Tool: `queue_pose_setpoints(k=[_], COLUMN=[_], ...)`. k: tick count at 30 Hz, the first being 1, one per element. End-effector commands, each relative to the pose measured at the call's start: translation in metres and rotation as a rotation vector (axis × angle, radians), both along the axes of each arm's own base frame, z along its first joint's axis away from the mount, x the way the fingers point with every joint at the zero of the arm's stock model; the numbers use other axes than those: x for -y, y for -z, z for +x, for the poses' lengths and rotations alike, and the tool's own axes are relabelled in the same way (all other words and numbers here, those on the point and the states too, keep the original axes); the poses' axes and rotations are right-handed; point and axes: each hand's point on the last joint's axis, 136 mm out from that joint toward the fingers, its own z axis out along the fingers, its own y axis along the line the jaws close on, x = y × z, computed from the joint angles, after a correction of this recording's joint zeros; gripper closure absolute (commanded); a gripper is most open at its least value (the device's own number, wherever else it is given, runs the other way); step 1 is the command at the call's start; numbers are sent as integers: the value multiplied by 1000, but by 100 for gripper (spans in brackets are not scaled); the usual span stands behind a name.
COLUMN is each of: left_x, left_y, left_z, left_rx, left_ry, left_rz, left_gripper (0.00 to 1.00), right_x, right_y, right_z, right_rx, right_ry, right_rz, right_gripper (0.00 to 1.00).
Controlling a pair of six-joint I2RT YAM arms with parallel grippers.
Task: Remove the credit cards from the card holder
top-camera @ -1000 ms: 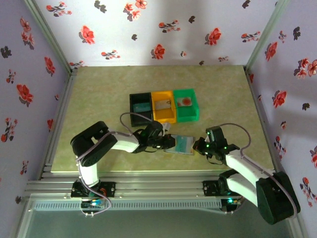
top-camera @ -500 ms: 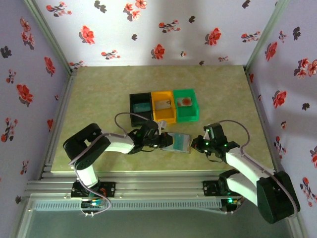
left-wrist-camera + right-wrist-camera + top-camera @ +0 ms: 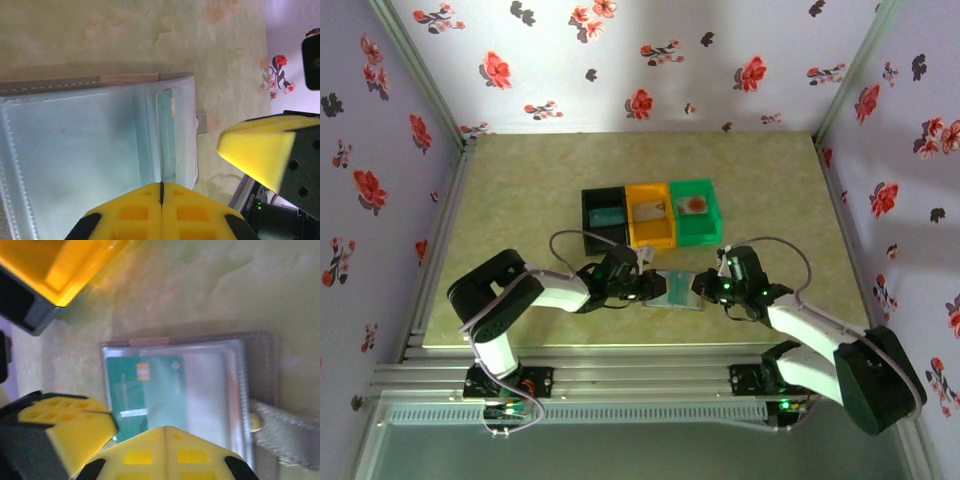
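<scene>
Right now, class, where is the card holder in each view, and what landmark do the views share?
Top external: card holder between left hand and right hand, front centre.
Left wrist: left and centre, open.
Right wrist: centre, strap trailing right.
Shared landmark: teal card inside it.

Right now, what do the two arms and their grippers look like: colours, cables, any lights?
Both arms have white links and bulky black joints. A thin grey cable loops over the left arm; another runs over the right arm. Green lights glow near the right wrist. The left gripper and right gripper have black bodies with bright yellow, grid-moulded pads.
</scene>
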Motion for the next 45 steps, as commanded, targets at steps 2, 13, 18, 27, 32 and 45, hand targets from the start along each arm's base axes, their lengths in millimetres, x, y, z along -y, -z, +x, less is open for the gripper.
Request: queue_pose_setpoints(k=[2, 13, 18, 27, 32, 45], left_x=[-6, -25, -35, -36, -34, -36], left_y=[-4, -2, -3, -20, -36, -67], left_z=[4, 3, 4, 2, -1, -10], left_rx=[23, 28, 32, 57, 83, 125], left_ry=[-30, -54, -70, -57, -33, 7], left_rz=[-19, -11, -9, -50, -84, -141], left_gripper=[100, 100, 100, 100, 100, 100], right_x=[6, 12, 18, -1, -1, -27], right_y=[15, 44, 49, 7, -17, -52], right_z=[10, 8, 6, 11, 12, 2], right_rx=[-7, -78, -93, 18, 99, 236], right_ry=[65, 93, 107, 14, -18, -123], right_rz=[-27, -81, -105, -4, 3, 237], right_gripper=[100, 100, 100, 97, 91, 56])
